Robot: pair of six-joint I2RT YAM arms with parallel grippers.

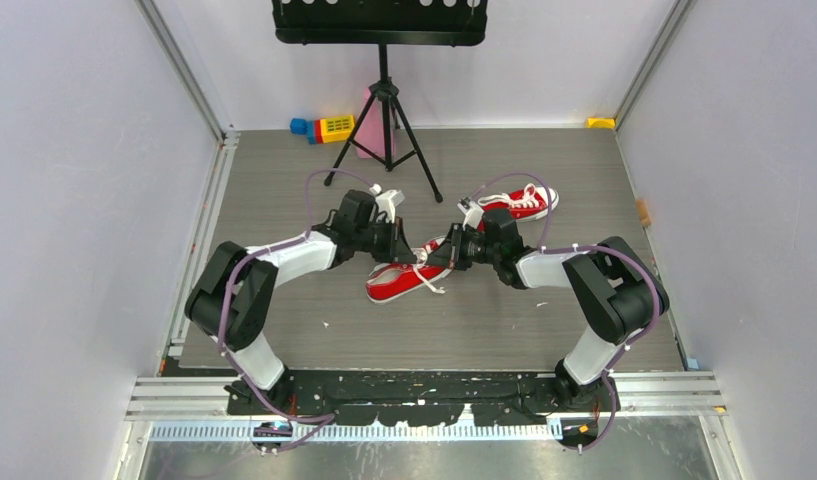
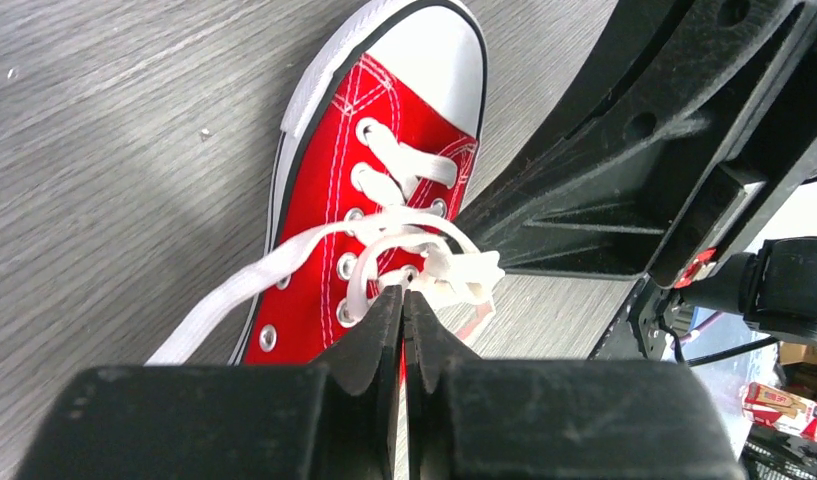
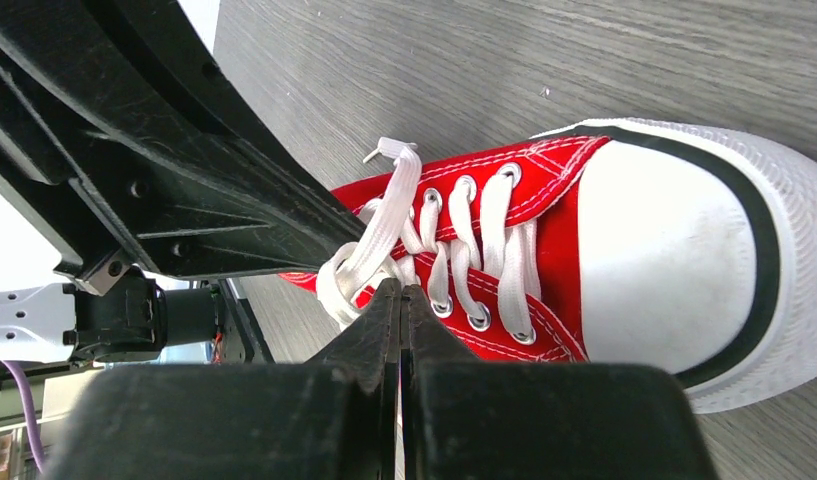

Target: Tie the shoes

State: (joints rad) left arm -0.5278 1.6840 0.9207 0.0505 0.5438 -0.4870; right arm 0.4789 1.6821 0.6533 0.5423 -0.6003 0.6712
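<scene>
One red shoe (image 1: 392,283) with a white toe cap lies at mid table, and both grippers meet over its laces. My left gripper (image 1: 408,254) is shut, its tips at the knot of white lace (image 2: 224,300), with a loop running into them above the shoe (image 2: 319,200). My right gripper (image 1: 447,257) is shut too, its tips against the bunched lace (image 3: 384,220) beside the shoe's eyelets (image 3: 569,250). The two grippers face each other, a few centimetres apart. The second red shoe (image 1: 519,203) lies behind the right arm with its laces loose.
A black music stand's tripod (image 1: 384,130) stands at the back centre. Coloured toy blocks (image 1: 324,128) lie to its left at the back wall. A small yellow object (image 1: 601,122) sits in the back right corner. White walls close both sides.
</scene>
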